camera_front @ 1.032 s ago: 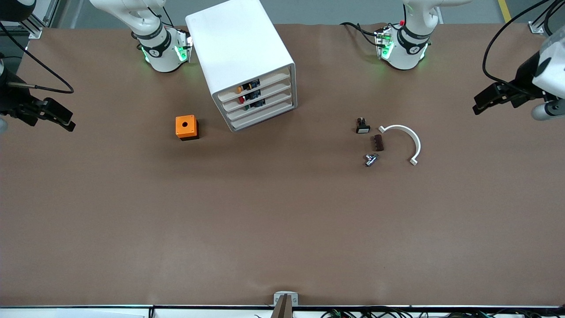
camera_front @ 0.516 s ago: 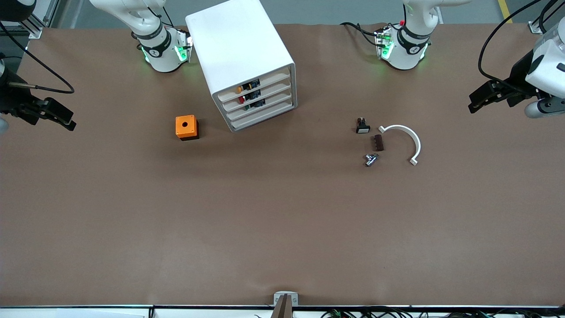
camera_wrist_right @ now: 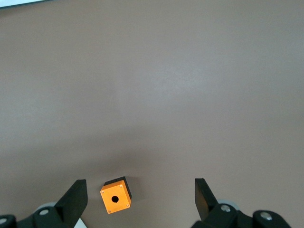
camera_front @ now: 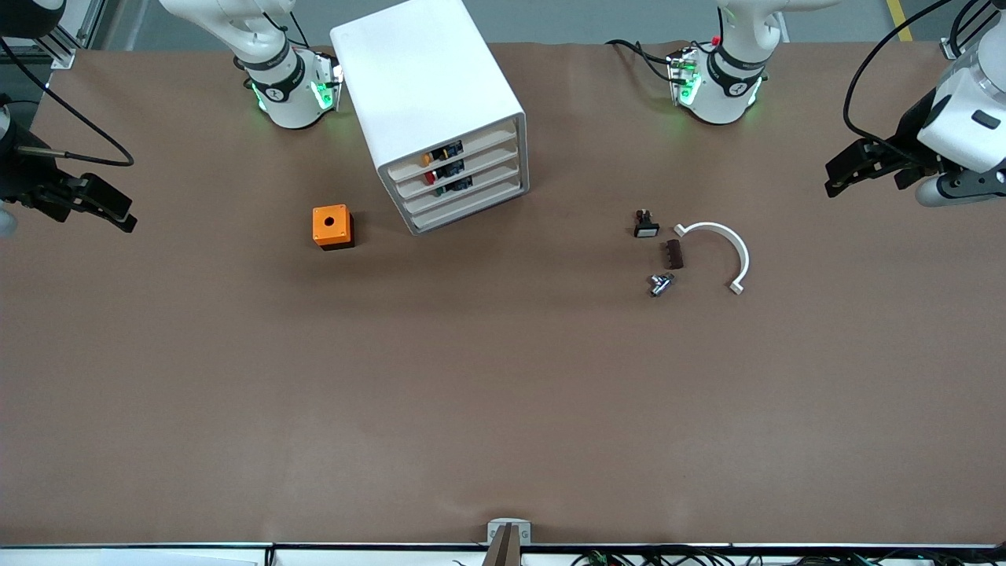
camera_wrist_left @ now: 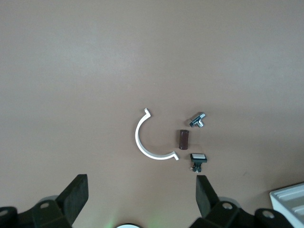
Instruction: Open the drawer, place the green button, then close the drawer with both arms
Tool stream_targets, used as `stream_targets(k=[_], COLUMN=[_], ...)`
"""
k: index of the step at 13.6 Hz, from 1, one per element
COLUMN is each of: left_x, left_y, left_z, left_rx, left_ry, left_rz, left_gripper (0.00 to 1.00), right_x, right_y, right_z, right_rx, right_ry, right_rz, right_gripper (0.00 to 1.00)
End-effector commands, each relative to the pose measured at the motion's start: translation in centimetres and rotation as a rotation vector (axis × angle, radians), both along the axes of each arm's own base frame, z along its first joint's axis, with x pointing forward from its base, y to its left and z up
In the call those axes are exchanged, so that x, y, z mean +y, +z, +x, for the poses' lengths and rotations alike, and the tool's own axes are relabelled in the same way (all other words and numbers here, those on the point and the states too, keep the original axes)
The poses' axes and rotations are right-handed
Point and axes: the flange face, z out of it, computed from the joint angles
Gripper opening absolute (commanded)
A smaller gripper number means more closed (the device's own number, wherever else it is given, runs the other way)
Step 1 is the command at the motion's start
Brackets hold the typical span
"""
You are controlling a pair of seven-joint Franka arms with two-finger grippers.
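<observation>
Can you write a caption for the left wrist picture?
Left gripper, jaws open, over brown table with a white curved plastic clip, brown block, metal fitting and white-capped button.

The green button (camera_front: 442,188) inside the third drawer (camera_front: 465,187) shows only as a speck through the slotted front, its body too small to make out. The cabinet (camera_wrist_left: 290,199) is cut to one corner in the left wrist view. Both wrist views crop each gripper to its two fingertips (camera_wrist_left: 76,194) (camera_wrist_right: 75,197). The left arm (camera_front: 959,126) and right arm (camera_front: 16,169) run off the front view's sides
</observation>
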Motion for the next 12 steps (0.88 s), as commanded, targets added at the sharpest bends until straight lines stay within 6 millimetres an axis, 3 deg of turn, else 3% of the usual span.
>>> stream_targets(k=[1,12], left_x=[0.7,0.8], left_y=[0.6,1.5], left_z=[-0.9,0.1], left_rx=[-0.020,-0.031], left_ry=[-0.038,-0.036], left_rz=[0.036,0.049], left_gripper=[1.00,1.00], right_x=[0.4,0.4], right_y=[0.5,0.5], right_z=[-0.3,-0.3], right_rx=[-0.001,0.001], right_ry=[-0.010,-0.010], right_rz=[-0.008,-0.008], right_gripper=[1.00,1.00])
